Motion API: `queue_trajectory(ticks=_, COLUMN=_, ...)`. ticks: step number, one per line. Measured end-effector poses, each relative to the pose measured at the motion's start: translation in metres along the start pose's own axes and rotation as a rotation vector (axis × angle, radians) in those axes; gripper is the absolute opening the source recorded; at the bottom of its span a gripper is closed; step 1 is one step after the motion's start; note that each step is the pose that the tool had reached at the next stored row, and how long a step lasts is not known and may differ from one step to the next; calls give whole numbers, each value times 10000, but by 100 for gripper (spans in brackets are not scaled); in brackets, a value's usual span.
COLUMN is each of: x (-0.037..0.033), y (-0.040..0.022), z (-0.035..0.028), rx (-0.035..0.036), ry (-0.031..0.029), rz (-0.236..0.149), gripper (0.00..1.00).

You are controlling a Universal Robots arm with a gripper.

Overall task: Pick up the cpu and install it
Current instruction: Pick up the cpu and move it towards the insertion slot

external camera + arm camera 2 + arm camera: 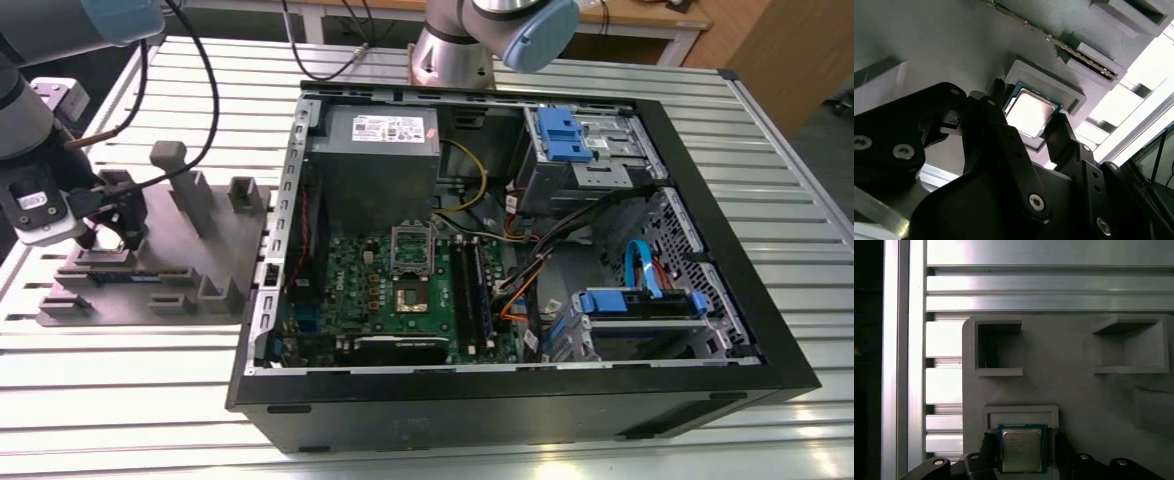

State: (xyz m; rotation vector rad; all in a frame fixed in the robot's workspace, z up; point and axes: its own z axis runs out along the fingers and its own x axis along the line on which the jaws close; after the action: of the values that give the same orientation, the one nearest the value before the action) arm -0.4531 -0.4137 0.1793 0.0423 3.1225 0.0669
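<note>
The cpu (1021, 449), a small square chip with a shiny metal top, lies flat in a shallow recess of the grey holder plate (1079, 390). My gripper (1023, 455) hangs low over it, one black finger on each side and a narrow gap showing beside the chip. The second wrist view shows the same: the cpu (1030, 112) sits between the fingertips of the gripper (1026, 115). In the exterior view the gripper (110, 240) is down at the holder plate (174, 270) on that view's left, well apart from the open computer case (534, 380), whose motherboard socket (410, 295) is uncovered.
The holder plate carries several raised posts and pockets (200, 200) close to my gripper. Inside the case are a grey power-supply box (380, 130), black memory sticks (467, 275), loose cables (534, 270) and blue drive bays (574, 140). Everything rests on a slatted aluminium table (134, 400).
</note>
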Motion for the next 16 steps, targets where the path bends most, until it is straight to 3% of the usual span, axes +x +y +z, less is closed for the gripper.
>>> queue_trajectory(ticks=16, x=45, y=5, z=-25, rx=-1, ry=-65, rz=-3, gripper=59)
